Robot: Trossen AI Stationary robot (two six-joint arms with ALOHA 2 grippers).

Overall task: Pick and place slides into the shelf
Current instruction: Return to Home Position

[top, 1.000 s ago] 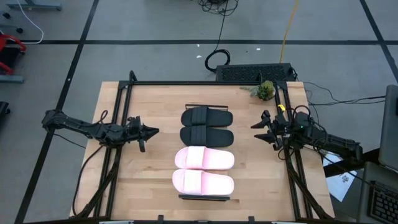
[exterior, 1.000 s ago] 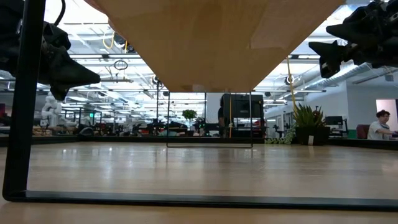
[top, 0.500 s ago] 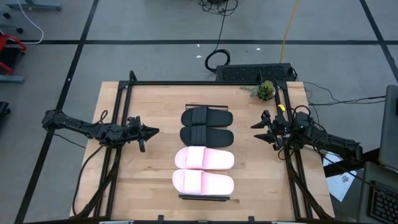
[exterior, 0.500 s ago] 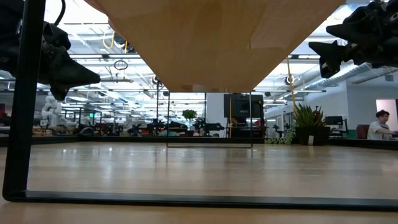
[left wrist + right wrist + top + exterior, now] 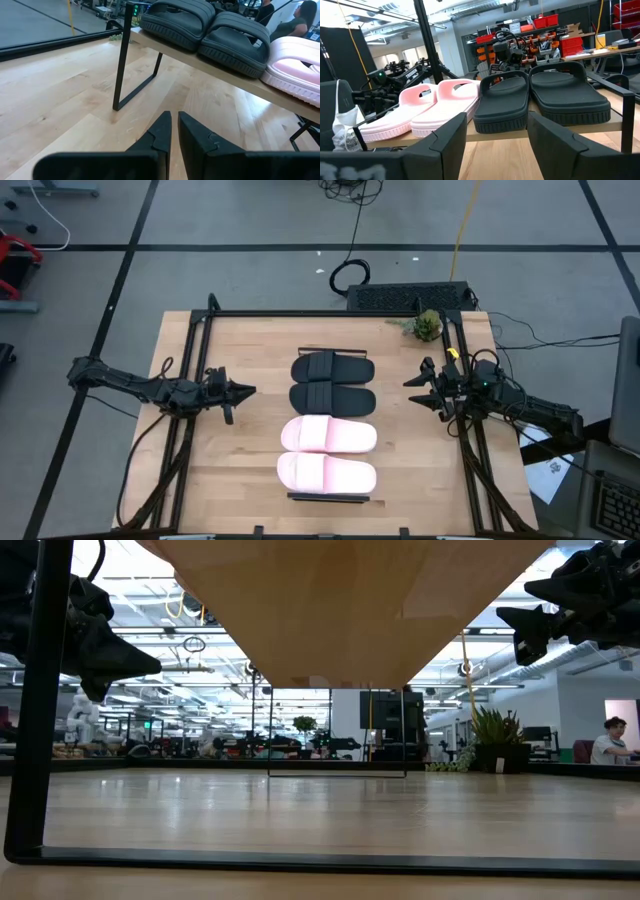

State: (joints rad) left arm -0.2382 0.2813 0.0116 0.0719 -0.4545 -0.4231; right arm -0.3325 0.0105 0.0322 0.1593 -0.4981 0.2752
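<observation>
A light-wood bench is standing on a grey floor in an open workshop hall, with a small plant sitting at its far right corner. The shelf is standing mid-bench, carrying all four slides side by side: two black toward the far edge, two pink toward the near edge. The left end effector, pressed nearly together, is hovering near the left edge. The right end effector is hanging spread near the right edge.
</observation>
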